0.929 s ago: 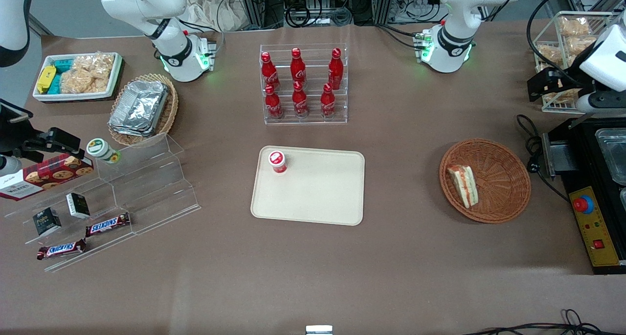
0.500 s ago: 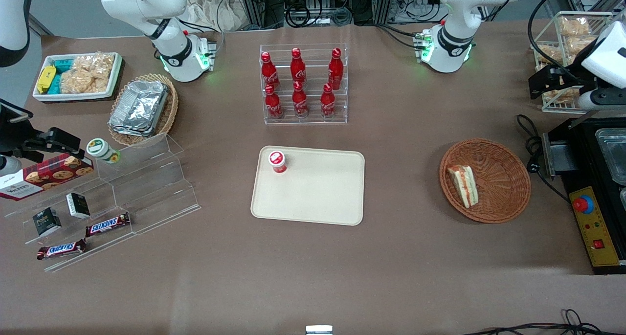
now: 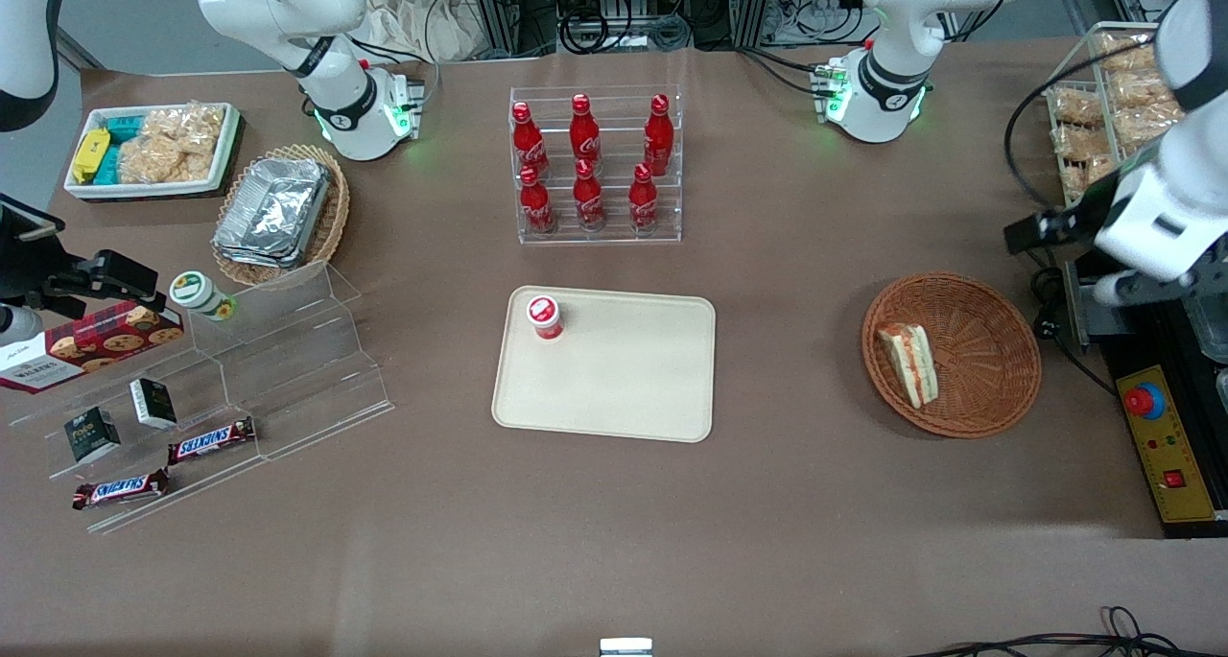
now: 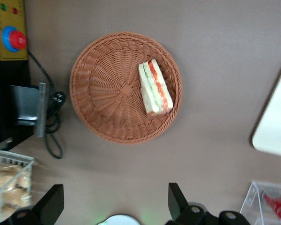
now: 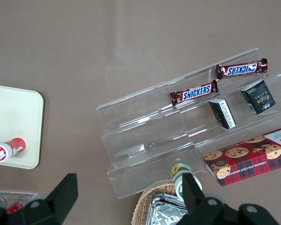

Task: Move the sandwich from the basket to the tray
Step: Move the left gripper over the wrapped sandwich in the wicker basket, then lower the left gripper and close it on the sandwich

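Sandwich (image 3: 909,363) lies in the basket (image 3: 988,350), on the side nearest the tray (image 3: 624,388); gripper (image 4: 114,206) hovers above the table near the basket, fingers (image 4: 177,199) spread apart and empty.

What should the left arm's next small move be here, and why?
Probably carry the gripper across over the sandwich and begin lowering. The fingers are spread open and empty, high above the table beside the basket, while the sandwich lies untouched against the basket's rim, toward the tray.

"SNICKERS" on two bars (image 5: 195,92) (image 5: 241,69); "CHOCOLATE CHIP SHORTBREAD" on cookie box (image 5: 247,160); "fode" on dark carton (image 5: 258,97).
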